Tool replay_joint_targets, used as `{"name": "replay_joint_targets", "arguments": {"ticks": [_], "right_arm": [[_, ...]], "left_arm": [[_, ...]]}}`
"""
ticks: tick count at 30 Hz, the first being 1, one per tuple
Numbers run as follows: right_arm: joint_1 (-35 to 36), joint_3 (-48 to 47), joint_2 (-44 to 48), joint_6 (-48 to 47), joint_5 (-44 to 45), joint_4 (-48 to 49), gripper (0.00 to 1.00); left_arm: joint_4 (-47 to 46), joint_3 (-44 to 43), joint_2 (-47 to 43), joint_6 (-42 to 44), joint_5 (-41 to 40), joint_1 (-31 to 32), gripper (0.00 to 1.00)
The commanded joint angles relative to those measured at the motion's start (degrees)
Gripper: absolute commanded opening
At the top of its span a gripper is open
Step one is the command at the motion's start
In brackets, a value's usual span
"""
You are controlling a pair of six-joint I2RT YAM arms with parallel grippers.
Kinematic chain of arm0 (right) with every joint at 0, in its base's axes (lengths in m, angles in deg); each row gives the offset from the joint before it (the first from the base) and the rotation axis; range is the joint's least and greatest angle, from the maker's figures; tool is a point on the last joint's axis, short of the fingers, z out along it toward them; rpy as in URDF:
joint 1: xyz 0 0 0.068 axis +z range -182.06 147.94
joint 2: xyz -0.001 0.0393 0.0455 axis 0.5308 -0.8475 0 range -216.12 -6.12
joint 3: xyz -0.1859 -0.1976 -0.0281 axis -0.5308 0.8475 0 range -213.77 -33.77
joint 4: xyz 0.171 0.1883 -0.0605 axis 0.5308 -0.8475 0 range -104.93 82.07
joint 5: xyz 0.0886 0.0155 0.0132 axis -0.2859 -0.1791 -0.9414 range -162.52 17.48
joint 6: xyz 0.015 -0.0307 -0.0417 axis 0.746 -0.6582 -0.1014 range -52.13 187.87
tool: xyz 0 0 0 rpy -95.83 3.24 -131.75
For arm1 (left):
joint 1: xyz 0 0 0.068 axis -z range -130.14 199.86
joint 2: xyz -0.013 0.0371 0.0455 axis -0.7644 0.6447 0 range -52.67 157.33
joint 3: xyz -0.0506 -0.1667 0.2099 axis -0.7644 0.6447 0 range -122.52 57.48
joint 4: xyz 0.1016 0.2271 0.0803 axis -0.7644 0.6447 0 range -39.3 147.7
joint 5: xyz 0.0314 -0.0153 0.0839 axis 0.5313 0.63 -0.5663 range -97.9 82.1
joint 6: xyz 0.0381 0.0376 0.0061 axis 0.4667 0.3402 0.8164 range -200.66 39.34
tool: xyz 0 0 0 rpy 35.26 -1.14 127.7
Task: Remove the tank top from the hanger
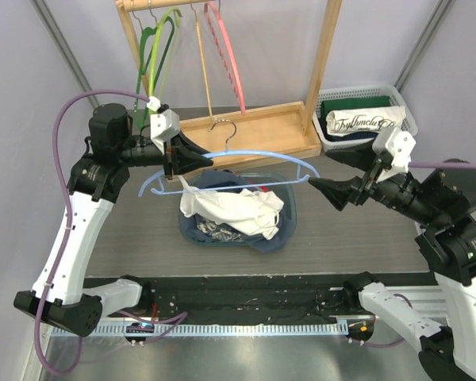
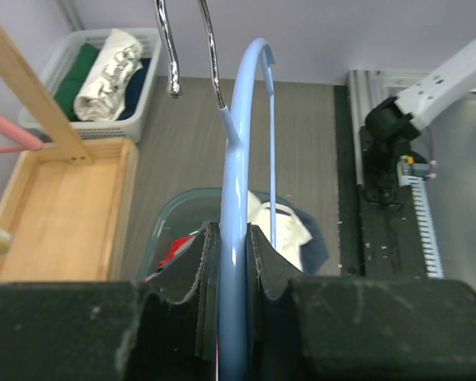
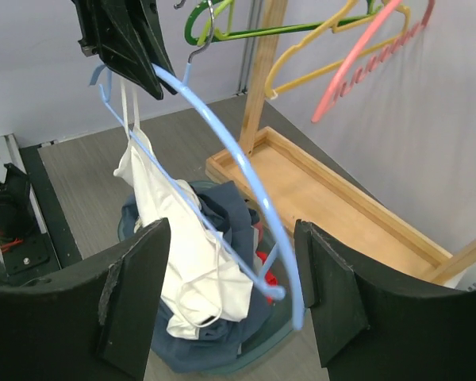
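My left gripper is shut on the top bar of a light blue hanger, held level above the basin; the bar runs between its fingers in the left wrist view. A white tank top still hangs by one strap from the hanger's left end and slumps into the basin; it also shows in the right wrist view. My right gripper is open at the hanger's right end, which lies between its fingers without contact.
A blue-green basin under the hanger holds dark blue and red clothes. A wooden rack with a tray base carries green, yellow and pink hangers behind. A white basket of folded clothes stands at the back right.
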Motion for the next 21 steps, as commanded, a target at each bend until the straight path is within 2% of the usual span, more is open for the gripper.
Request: {"name": "replay_joint_targets", "arguments": {"ticks": [1, 12, 19, 21], "right_arm": [[0.0, -3.6, -7.3, -4.0, -6.5, 0.3, 0.71], [0.0, -5.0, -13.1, -1.6, -20.7, 3.0, 0.67], [-0.1, -1.3, -13.8, 3.6, -28.0, 7.2, 0.63], [0.0, -0.7, -14.1, 4.0, -27.8, 7.0, 0.59]], "left_arm": [[-4.4, -1.8, -1.9, -5.2, 10.8, 0.3, 0.03], [-15.9, 4.8, -5.1, -15.6, 14.6, 0.3, 0.00], [-20.2, 6.7, -5.7, -17.0, 14.4, 0.2, 0.00], [-20.5, 6.6, -5.7, -17.3, 14.5, 0.3, 0.00]]}}
